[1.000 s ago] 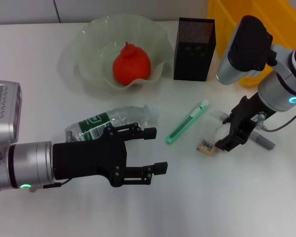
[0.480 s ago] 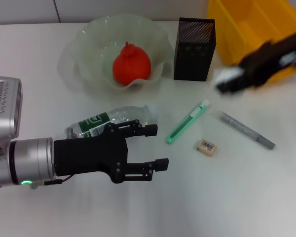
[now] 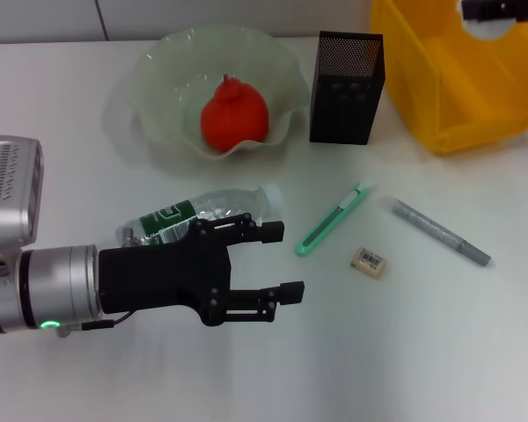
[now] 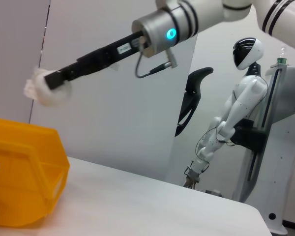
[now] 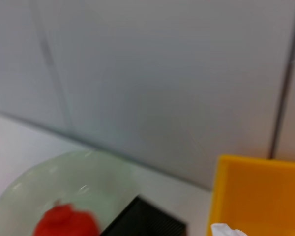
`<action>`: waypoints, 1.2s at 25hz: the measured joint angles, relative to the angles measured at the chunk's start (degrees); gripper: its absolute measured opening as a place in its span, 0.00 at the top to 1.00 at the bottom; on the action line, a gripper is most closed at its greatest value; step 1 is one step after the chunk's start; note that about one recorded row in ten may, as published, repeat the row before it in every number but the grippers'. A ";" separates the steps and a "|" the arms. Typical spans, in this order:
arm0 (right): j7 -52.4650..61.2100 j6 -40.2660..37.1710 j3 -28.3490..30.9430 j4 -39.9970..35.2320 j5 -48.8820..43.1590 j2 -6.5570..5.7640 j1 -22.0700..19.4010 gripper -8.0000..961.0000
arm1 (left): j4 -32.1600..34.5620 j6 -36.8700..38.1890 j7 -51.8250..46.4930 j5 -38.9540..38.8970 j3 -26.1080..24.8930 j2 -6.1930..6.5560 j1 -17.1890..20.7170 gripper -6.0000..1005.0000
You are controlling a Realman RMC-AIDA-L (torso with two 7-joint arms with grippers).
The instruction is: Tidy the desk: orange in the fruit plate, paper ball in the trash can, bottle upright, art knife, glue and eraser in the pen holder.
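Observation:
The orange rests in the pale-green fruit plate. Beside it on the desk stands the black mesh pen holder. The bottle lies on its side, partly behind my open left gripper, which hovers just in front of it. The mint art knife, the eraser and the grey glue lie on the desk. My right gripper is shut on the paper ball above the yellow trash can.
The trash can's near wall stands at the desk's back right edge. In the right wrist view the paper ball shows over the trash can. A white humanoid robot stands beyond the desk.
My right gripper lifted the paper ball from beside the eraser and carried it up and back over the trash can. The left arm barely moved.

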 joint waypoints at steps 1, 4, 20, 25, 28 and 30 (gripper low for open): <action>-0.05 1.69 -0.06 1.16 0.03 0.02 0.01 0.41 | 0.00 0.02 -0.18 -0.03 0.00 -0.01 -0.02 0.20; -0.14 9.07 -0.18 6.33 0.46 -0.11 0.61 0.38 | 0.00 0.11 -0.35 -0.16 0.00 -0.03 0.13 0.20; -11.36 25.65 0.36 21.49 20.57 -0.08 -1.17 0.18 | 0.00 0.45 -0.38 -0.44 0.01 -0.10 0.40 0.20; -22.13 21.71 1.33 23.48 35.58 0.23 -6.10 0.17 | 0.00 0.68 -0.38 -0.44 0.01 -0.10 0.24 0.20; -35.47 7.51 1.36 31.13 53.29 -2.07 -10.19 0.17 | 0.00 0.95 -0.38 -0.44 0.01 -0.10 0.34 0.20; -41.62 -3.96 1.31 38.04 59.40 -4.59 -11.57 0.17 | 0.00 1.01 -0.38 -0.45 0.00 -0.09 0.37 0.20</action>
